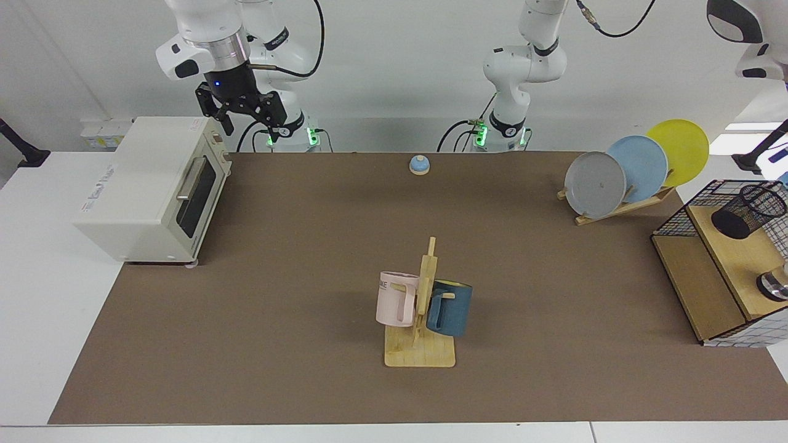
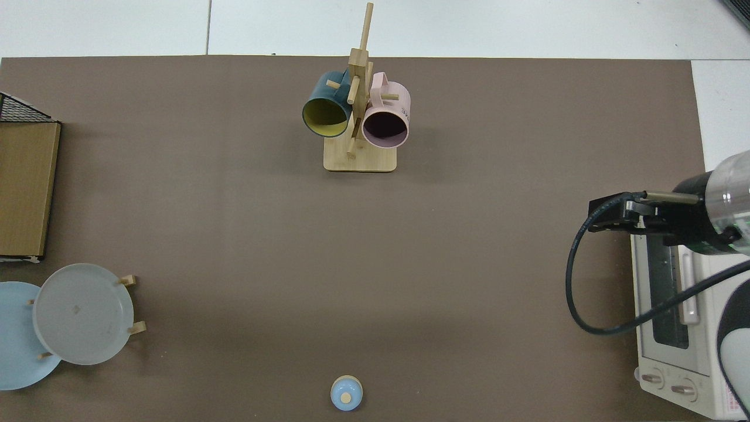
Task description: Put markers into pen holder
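Right gripper [image 1: 246, 120] waiting, pen holder [image 1: 748, 211] well apart

Bright, even overhead light, soft shadows beside the toaster oven [image 1: 151, 191], sharp focus throughout.

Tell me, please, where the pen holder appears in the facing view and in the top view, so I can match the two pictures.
Facing view: the pen holder stands tilted on the wooden board inside the wire basket, at the far right edge.
Top view: the pen holder is not in the picture; only the basket's corner shows at the left edge.
Shared landmark: the grey plate on the rack, beside the basket in both views.
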